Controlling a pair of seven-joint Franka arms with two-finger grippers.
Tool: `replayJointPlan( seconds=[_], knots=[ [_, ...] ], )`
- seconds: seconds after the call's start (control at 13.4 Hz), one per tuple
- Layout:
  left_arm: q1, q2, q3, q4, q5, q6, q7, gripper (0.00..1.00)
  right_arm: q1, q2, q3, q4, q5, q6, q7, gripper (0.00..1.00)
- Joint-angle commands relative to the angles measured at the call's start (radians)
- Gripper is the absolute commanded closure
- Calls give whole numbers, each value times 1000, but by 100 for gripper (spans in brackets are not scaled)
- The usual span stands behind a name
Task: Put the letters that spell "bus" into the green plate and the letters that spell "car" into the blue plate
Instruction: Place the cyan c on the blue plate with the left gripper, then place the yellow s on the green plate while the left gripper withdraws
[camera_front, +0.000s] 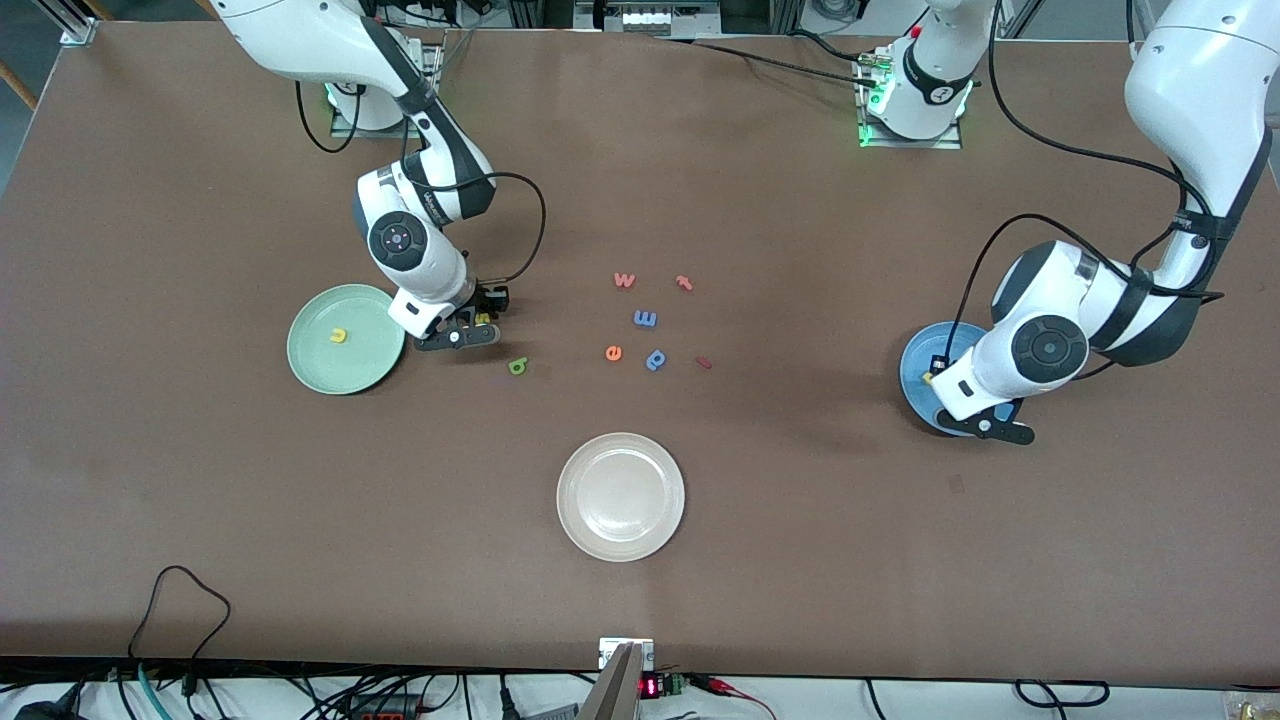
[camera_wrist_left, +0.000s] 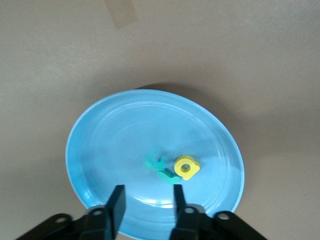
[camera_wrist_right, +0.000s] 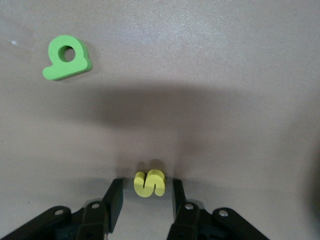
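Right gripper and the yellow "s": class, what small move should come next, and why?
Probably close the fingers on the yellow "s". The right gripper has it between its open fingers just beside that plate, where only the "u" lies; the green "b" is on the table.

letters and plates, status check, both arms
Right gripper part open around yellow s beside green plate. Left gripper open over blue plate; yellow a in it. Green b on table, unobstructed.
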Motion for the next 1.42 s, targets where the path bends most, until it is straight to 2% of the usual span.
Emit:
replayJointPlan(
  seconds=[0.0,0.15,0.37,0.52,0.75,0.89,1.04,1.19,1.34],
  knots=[
    [1,-39,-87,27,12,-115,-1,0,21,22,-6,10,1,24,16,53],
    [1,-52,-142,104,-12,-279,1,0,20,22,-6,10,1,24,16,57],
    [-8,-52,-185,259,-92,-487,4,0,18,22,-6,10,1,24,16,83],
    [1,-59,-257,314,-98,-577,-14,0,17,20,-6,8,1,24,14,96],
    [-6,-69,-283,460,-98,-714,-7,0,-2,0,-8,11,0,19,-1,100],
    [1,-69,-296,538,-108,-784,5,0,-64,-73,-8,11,-10,-10,-35,100],
    [3,-69,-294,621,-121,-858,95,0,-144,-115,-9,11,-10,-48,-134,100],
    [23,-90,-283,641,-167,-880,189,0,-260,-119,-14,10,-10,-50,-275,100],
    [41,-93,-283,643,-178,-884,203,0,-320,-115,-18,10,-10,-50,-346,100]
  ],
)
